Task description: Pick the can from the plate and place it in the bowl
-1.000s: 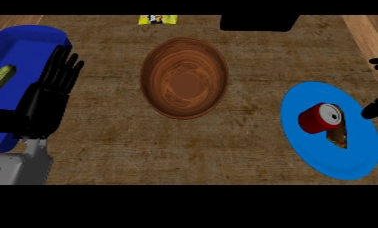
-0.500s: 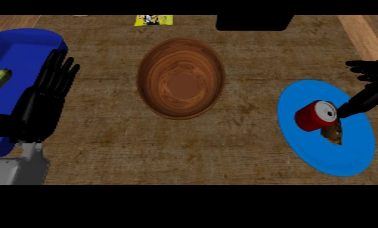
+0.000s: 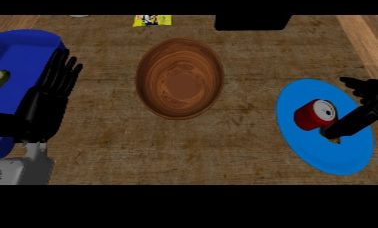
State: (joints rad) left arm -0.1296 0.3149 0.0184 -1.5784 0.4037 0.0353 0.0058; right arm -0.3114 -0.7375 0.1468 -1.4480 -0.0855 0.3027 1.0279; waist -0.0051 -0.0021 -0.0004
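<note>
The red can (image 3: 315, 114) stands upright on the blue plate (image 3: 325, 157), at the right of the counter (image 3: 244, 147). The right hand (image 3: 353, 122) comes in from the right edge. One dark finger reaches down just beside the can, and the others spread above it, so the hand is open and holds nothing. The wooden bowl (image 3: 180, 79) sits in the middle, well apart from the plate. The left hand (image 3: 50, 92) rests at the left with straight fingers, over a blue thing (image 3: 22, 52)

We see the right hand (image 3: 356, 117) cut off at the right edge, hiding part of the plate (image 3: 325, 157). A blue object (image 3: 22, 57) runs off the left edge.
</note>
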